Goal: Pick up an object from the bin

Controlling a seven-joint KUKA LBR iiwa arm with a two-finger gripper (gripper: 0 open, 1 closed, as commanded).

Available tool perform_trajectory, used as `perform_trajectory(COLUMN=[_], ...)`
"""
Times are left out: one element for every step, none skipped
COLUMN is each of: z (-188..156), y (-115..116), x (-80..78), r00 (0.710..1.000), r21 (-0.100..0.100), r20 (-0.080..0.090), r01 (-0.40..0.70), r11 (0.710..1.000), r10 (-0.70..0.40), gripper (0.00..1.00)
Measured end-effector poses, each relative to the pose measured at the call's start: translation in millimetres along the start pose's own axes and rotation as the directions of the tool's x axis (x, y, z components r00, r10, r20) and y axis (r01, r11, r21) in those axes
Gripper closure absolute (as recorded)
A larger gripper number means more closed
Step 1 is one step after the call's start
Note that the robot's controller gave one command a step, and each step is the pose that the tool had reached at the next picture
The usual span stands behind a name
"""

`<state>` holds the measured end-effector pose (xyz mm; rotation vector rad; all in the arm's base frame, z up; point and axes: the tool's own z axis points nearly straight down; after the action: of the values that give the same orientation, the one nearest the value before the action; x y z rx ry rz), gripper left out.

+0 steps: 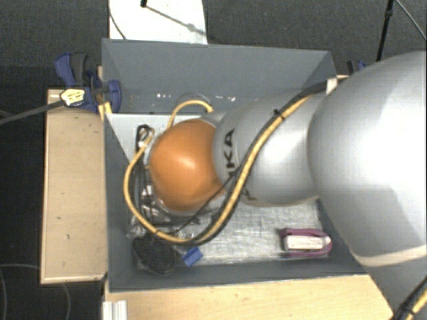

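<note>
One arm low in bin

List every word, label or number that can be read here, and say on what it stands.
"KA": on the silver arm, beside its orange cover; further letters are hidden.
The label on the purple and white packet, lower right of the bin, is too blurred to read.

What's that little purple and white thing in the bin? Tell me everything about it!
The small oblong purple-and-white object has a purple rim around a pale middle and looks like plastic. It lies flat on the floor of the grey metal bin, near the front wall, beside the silver robot arm. Nothing seems to touch it except the floor.
</note>
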<state>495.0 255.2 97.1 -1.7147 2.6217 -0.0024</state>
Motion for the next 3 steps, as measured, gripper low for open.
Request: perform_trajectory(z=[1,25,26], y=[-1,-41,-42], x=[0.6,43.6,45.0], r00=[1.0,0.965,0.965], r21=[0.0,-0.008,-0.009], r20=[0.002,-0.004,-0.007], r01=[-0.004,0.263,0.262], r11=[1.0,0.965,0.965], r10=[0.004,-0.263,-0.262], gripper=[1.0,1.0,0.0])
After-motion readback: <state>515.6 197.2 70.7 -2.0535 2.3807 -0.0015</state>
